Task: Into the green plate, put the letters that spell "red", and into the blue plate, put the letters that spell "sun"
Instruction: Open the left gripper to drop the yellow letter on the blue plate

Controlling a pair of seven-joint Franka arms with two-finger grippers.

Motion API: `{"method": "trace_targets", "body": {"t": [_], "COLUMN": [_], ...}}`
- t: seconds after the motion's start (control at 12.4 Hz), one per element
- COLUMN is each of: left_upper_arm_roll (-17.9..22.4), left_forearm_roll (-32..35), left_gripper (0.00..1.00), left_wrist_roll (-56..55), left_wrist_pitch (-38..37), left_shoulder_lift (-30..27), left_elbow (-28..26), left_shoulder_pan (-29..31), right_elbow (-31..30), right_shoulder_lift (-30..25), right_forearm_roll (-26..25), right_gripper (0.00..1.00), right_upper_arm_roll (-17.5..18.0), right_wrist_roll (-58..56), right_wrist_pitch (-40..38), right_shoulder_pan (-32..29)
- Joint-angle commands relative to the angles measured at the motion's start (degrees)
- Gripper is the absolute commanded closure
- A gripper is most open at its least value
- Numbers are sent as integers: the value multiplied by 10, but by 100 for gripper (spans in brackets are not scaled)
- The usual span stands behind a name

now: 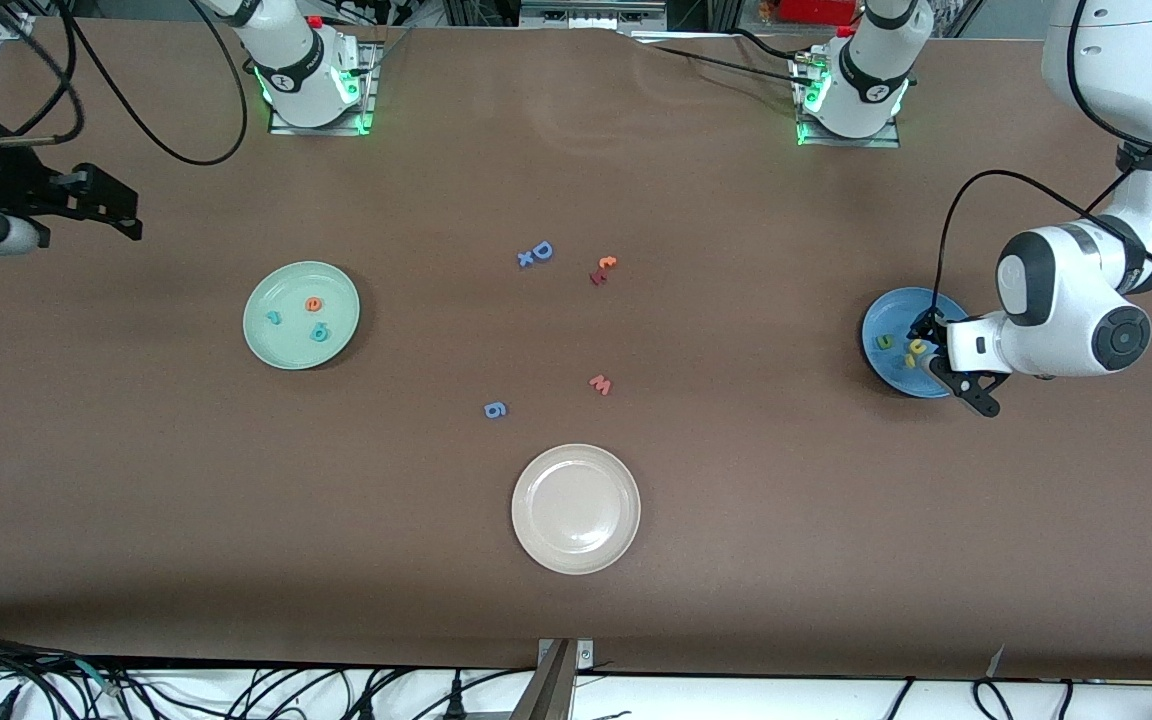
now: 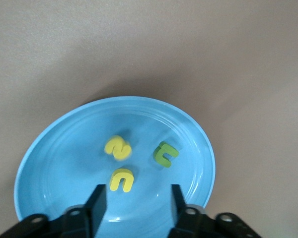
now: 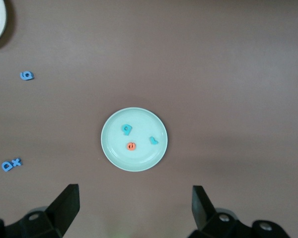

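The left gripper (image 2: pixel 134 203) hangs over the round blue plate (image 2: pixel 54 148), jaws parted and empty above three tiny foam-like letters (image 2: pixel 120 148). The right gripper (image 3: pixel 134 208) moves wide open high up, off to the side of the mint-green plate (image 3: pixel 114 153). The letters look light and stiff, best pinched across the strokes.

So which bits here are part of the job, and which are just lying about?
Job: green plate with r, e, d; blue plate with s, u, n.
Lying about: white plate, D, x, g, w, t.

Both end effectors (image 2: pixel 135 204) (image 3: pixel 134 208) — open, empty
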Motion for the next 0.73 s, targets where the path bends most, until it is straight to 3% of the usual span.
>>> {"method": "trace_targets", "body": {"t": [0.0,0.24,0.4,0.64], "left_upper_arm_roll": [-2,-2,-5,-27], "left_forearm_roll": [-10,-6,41,60], "left_gripper": [0,0,0,0], "left_wrist_roll": [-33,-85,-122,-127], "left_wrist_pitch": [-4,-67,-97,-94], "left_shoulder_lift": [-25,-97,-140,-198], "left_elbow": [4,42,85,114], "left_shoulder_pan": [-1,-8,-21,-25], "right_elbow": [-46,-36,-21,-23], "right_shoulder_lift": [-35,-26,-25,-26], "right_forearm_roll": [12,-11,-36,-15], "right_gripper": [0,0,0,0], "right_upper_arm_roll": [25,45,65,64], "right_wrist_roll": [0,1,2,6], "right_wrist_pitch": [17,18,19,18], "right_shoulder_pan": [-44,-66,-71,-81]}}
